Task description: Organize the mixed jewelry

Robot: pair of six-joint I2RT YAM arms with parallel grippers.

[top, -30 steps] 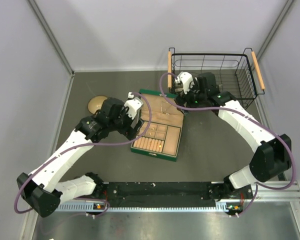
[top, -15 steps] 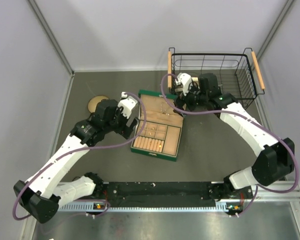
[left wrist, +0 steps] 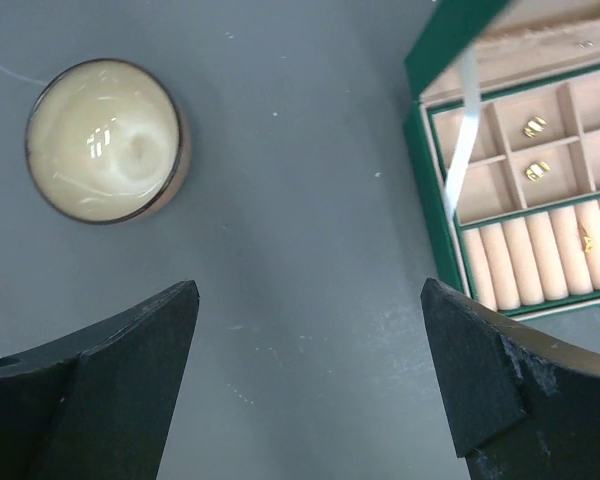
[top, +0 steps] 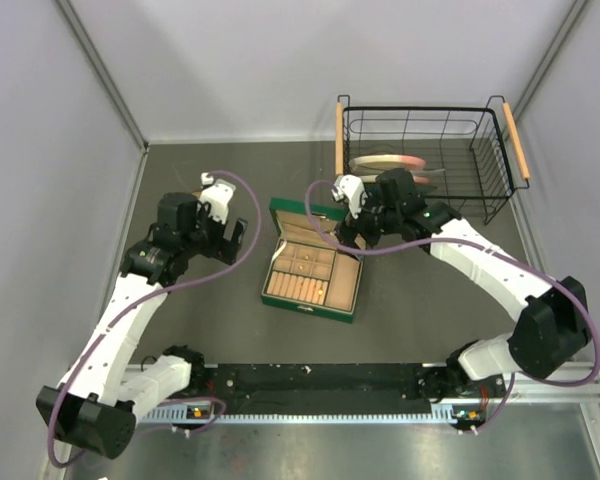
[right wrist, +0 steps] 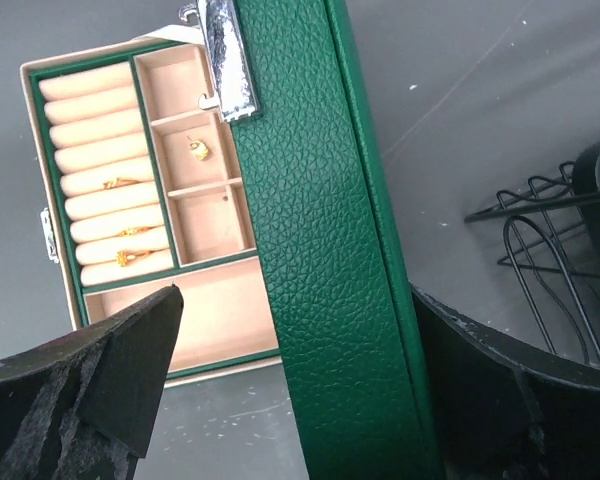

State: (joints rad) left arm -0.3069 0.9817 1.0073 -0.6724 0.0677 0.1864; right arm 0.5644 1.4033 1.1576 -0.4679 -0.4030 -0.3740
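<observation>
The green box (top: pixel 313 272) stands mid-table with its lid (right wrist: pixel 320 280) raised partway. Tiny gold bits lie in its beige compartments (left wrist: pixel 535 127) and on the ring rolls (right wrist: pixel 120 183). My right gripper (right wrist: pixel 305 400) is open and straddles the lid's edge; its right finger is against the lid, its left finger is apart from it. It also shows in the top view (top: pixel 348 222). My left gripper (left wrist: pixel 310 370) is open and empty over bare table between the cream bowl (left wrist: pixel 105 140) and the box. The silver bracelet and chain are not in view.
A black wire basket (top: pixel 420 108) with wooden handles stands at the back right, with flat pale things inside. The bowl looks empty and is hidden under my left arm (top: pixel 180 225) in the top view. Grey walls close both sides.
My left gripper has drawn back leftward from the box to beside the bowl. My right gripper has moved toward the near left, and the lid has swung up from lying flat.
</observation>
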